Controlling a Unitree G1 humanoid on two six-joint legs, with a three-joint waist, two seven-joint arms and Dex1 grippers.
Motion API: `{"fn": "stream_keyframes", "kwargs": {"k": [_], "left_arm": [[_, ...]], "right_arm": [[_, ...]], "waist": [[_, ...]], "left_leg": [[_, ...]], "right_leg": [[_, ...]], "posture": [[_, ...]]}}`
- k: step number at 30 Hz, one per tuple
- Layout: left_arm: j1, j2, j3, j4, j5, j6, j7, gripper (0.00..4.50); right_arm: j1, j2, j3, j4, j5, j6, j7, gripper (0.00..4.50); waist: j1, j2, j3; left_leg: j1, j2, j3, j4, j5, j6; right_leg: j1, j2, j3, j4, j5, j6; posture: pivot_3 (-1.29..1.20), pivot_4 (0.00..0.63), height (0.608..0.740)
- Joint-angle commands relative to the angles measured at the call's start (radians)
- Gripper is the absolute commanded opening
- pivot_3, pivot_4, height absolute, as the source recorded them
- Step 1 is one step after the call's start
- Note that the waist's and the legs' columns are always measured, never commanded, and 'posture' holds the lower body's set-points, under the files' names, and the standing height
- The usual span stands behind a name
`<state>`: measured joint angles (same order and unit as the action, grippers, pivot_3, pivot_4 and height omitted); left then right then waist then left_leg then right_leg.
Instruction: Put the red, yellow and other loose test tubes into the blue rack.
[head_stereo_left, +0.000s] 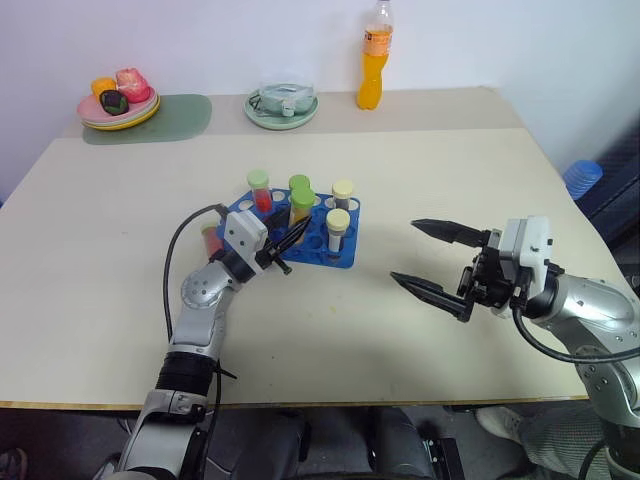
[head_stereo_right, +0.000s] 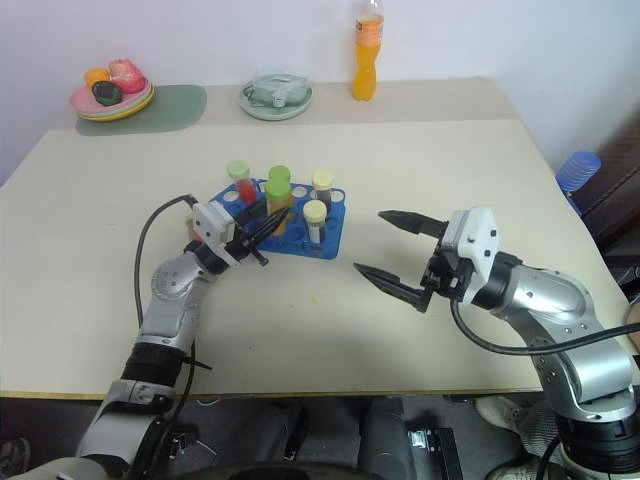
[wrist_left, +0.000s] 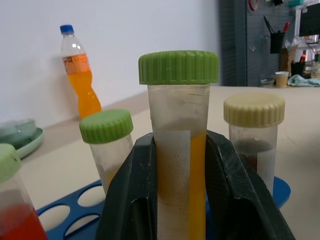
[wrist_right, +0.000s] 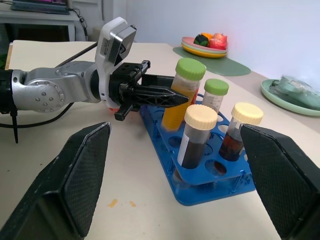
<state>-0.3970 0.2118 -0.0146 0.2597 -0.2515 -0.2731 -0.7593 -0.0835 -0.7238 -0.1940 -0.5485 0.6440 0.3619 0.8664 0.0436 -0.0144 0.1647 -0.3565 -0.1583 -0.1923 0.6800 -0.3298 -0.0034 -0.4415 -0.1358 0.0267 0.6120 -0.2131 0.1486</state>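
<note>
Head view: left gripper at the blue rack on the surface, jaws flanking the yellow tube, held raised above its seat.

Left wrist: jaws grip that tube.

Right wrist: right gripper spread wide, empty, apart from the rack, likely waiting. Red tube racked.

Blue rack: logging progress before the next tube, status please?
Left gripper astride yellow-orange tube, held raised at blue rack. Right gripper open, empty, apart. Four tubes racked; nothing in the way.
</note>
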Motion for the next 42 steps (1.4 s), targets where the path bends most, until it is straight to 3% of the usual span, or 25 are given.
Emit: {"fn": "stream_keyframes", "kwargs": {"k": [1,4,5,10,16,21,26,30,34,36,42], "left_arm": [[0.012,0.003,-0.008,-0.032,-0.055,0.056,-0.044,2.62],[0.02,0.011,-0.008,-0.049,-0.035,0.031,-0.039,4.16],[0.025,0.011,-0.006,-0.063,-0.036,0.03,-0.035,4.47],[0.047,0.017,0.017,-0.159,-0.047,0.016,0.0,4.47],[0.061,0.038,0.087,-0.339,-0.172,0.172,0.074,4.47],[0.03,0.064,0.258,-0.454,-0.397,0.453,0.293,4.47],[0.028,0.146,0.362,-0.544,-0.445,0.853,0.664,4.47],[0.0,0.161,0.481,-0.583,-0.63,1.136,0.891,4.47],[-0.081,0.149,0.541,-0.603,-0.657,1.455,1.192,4.47],[-0.138,0.134,0.567,-0.591,-0.696,1.588,1.252,4.47],[-0.258,0.074,0.63,-0.514,-0.593,1.876,1.326,4.47]], "right_arm": [[-0.003,-0.008,-0.032,-0.046,0.019,-0.006,-0.006,4.23],[-0.006,-0.008,-0.03,-0.039,0.018,-0.009,-0.004,4.23],[-0.006,-0.008,-0.029,-0.035,0.017,-0.011,-0.002,4.23],[-0.023,-0.002,-0.013,-0.014,0.013,-0.016,0.009,4.23],[-0.051,0.007,0.009,0.017,0.009,-0.02,0.031,4.23],[-0.085,0.024,0.041,0.061,0.0,-0.034,0.057,4.23],[-0.11,0.041,0.068,0.107,-0.016,-0.058,0.085,4.23],[-0.128,0.054,0.084,0.142,-0.027,-0.077,0.106,4.23],[-0.153,0.067,0.102,0.184,-0.041,-0.098,0.133,4.23],[-0.164,0.073,0.108,0.198,-0.043,-0.104,0.141,4.23],[-0.185,0.083,0.114,0.222,-0.057,-0.115,0.159,4.23]], "waist": [[-0.001,0.0,0.0],[-0.002,0.0,0.0],[-0.003,0.0,0.0],[-0.001,0.0,0.0],[-0.003,0.0,0.0],[-0.003,0.0,0.0],[-0.003,0.0,0.0],[-0.002,0.0,0.0],[0.0,-0.001,0.001],[-0.002,-0.001,0.001],[-0.004,-0.001,0.001]], "left_leg": [[0.0,0.0,0.0,0.0,0.0,0.0],[0.0,0.0,0.0,0.0,0.0,0.0],[0.0,0.0,0.0,0.0,0.0,0.0],[0.0,0.0,0.0,0.0,0.0,0.0],[0.0,0.0,0.0,0.0,-0.001,0.0],[0.0,0.0,0.0,0.0,-0.001,0.0],[0.0,0.001,0.0,0.0,-0.001,-0.001],[0.0,0.0,-0.001,0.001,-0.001,-0.001],[0.0,0.0,-0.001,0.001,-0.002,-0.002],[0.0,0.0,-0.001,0.001,-0.002,-0.002],[0.001,0.0,-0.001,0.001,-0.002,-0.003]], "right_leg": [[0.0,0.0,0.0,0.0,0.0,0.0],[0.0,0.0,0.0,0.0,0.0,0.0],[0.0,0.0,0.0,0.0,0.0,0.0],[0.0,0.0,0.0,0.0,0.0,0.0],[0.0,0.0,0.0,0.0,0.0,0.0],[0.0,0.001,0.0,0.0,0.0,0.0],[-0.001,0.001,0.0,0.0,0.0,0.0],[-0.001,0.001,0.0,0.0,0.0,0.0],[-0.001,0.002,0.0,0.001,0.0,0.0],[0.0,0.002,0.0,0.001,0.0,0.0],[-0.001,0.002,0.0,0.001,0.0,0.0]], "posture": [[0.0,0.15,0.74],[0.0,0.15,0.74],[0.0,0.15,0.74],[0.0,0.15,0.74],[0.0,0.15,0.74],[0.0,0.15,0.74],[0.0,0.15,0.74],[0.0,0.15,0.74],[0.0,0.15,0.74],[0.0,0.15,0.74],[0.0,0.15,0.74]]}}
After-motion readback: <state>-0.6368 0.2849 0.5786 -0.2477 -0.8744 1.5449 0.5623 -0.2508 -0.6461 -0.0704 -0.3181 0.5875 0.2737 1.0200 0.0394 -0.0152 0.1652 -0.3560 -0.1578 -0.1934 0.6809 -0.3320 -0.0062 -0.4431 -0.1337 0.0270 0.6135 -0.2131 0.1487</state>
